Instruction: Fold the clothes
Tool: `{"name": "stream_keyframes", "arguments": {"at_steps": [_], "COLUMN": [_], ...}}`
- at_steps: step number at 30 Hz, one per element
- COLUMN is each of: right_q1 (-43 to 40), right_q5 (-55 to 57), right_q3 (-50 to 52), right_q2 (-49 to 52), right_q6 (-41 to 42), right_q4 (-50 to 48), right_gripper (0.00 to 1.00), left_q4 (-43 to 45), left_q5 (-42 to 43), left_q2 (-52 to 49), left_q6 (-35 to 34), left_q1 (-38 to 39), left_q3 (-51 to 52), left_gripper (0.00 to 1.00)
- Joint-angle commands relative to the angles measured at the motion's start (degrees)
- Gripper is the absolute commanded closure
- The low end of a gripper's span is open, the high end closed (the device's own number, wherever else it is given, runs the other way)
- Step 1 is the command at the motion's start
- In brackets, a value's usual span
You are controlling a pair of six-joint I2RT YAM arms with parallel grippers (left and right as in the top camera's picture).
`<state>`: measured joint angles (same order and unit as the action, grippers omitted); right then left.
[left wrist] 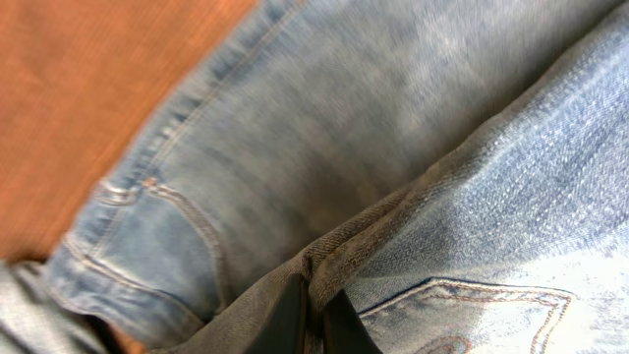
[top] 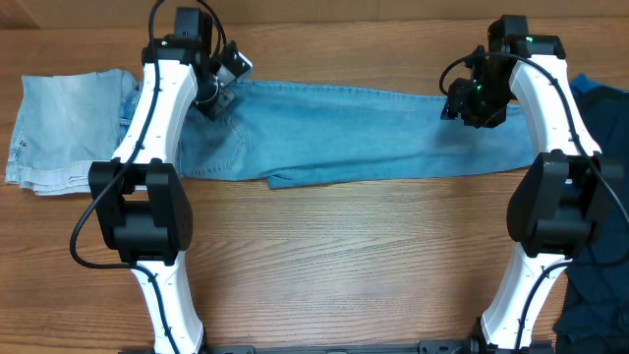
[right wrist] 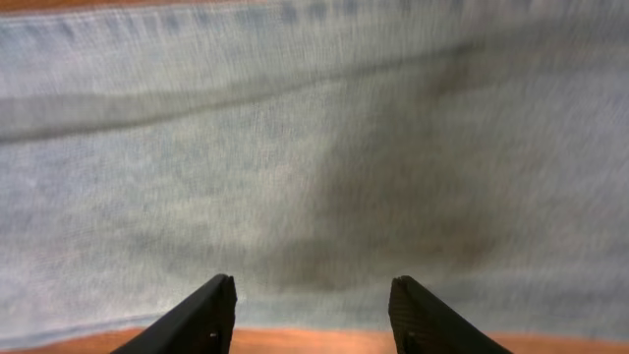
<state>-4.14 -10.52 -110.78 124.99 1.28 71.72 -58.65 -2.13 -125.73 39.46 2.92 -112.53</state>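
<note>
The jeans [top: 373, 133] lie stretched out flat in a long band, waist end toward my left arm and leg end toward my right, with one lower edge doubled under so a narrow strip of fabric juts out along the near side. At the waist end my left gripper [top: 211, 98] is down on the denim, and in its wrist view that gripper [left wrist: 314, 317] has its fingers pressed together, with a raised ridge of the jeans [left wrist: 393, 128] running into them, so I read it as pinching a fold of the cloth. A back pocket [left wrist: 472, 305] with curved stitching sits just beside that pinch, and another stitched pocket corner [left wrist: 147, 231] shows on the other side of the ridge. Over the leg end my right gripper [top: 467, 106] hangs above the fabric; from its own camera the right gripper [right wrist: 313, 295] is spread wide, nothing between the fingers, with only faded denim [right wrist: 314, 147] beneath and a sliver of wood past the hem. Beyond the waist end of the jeans, touching or overlapping them, lies a paler washed-denim piece [top: 59, 128], folded into a rough rectangle. Past the leg end, behind my right arm, a dark blue garment [top: 590, 305] is bunched. Everything rests on the wooden table [top: 344, 256].
</note>
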Motion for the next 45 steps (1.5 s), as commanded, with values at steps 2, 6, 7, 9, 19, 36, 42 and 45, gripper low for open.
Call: {"name": "stream_keyframes", "arguments": {"at_steps": [2, 6, 7, 9, 19, 36, 42, 45], "right_q1": [-0.07, -0.09, -0.09, -0.11, -0.09, -9.94, -9.94, -9.97], "right_q5": [4.59, 4.72, 4.7, 4.92, 8.37, 7.13, 3.96, 3.78], "right_q3": [-1.03, -0.98, -0.98, -0.98, -0.66, -0.37, 1.11, 3.54], "right_q2": [-0.94, -0.9, -0.9, -0.9, -0.9, 7.28, 7.8, 7.8], "right_q6": [-6.49, -10.99, -11.89, -12.09, -12.04, -40.68, -49.81, -54.75], "right_q4": [-5.51, -13.44, -14.25, -14.91, -12.74, -17.81, -18.71, -21.03], "right_gripper": [0.29, 0.3, 0.29, 0.29, 0.28, 0.26, 0.36, 0.46], "left_q4": [2.36, 6.88, 7.8, 10.12, 15.65, 10.86, 10.71, 10.67], "left_q5": [0.59, 0.72, 0.7, 0.7, -2.82, -2.95, -2.97, -2.97], "left_q2": [-0.02, -0.17, -0.22, -0.42, -13.79, -13.94, -13.94, -13.94], "left_q6": [-2.69, -8.09, -8.83, -10.25, -15.32, -15.3, -15.28, -15.28], "left_q1": [-0.26, -0.26, -0.26, -0.26, -0.31, -0.26, -0.31, -0.31], "left_q3": [-3.89, -3.89, -3.89, -3.89, -3.89, -4.0, -4.0, -4.0], "left_gripper": [0.95, 0.93, 0.94, 0.96, 0.93, 0.78, 0.76, 0.75]}}
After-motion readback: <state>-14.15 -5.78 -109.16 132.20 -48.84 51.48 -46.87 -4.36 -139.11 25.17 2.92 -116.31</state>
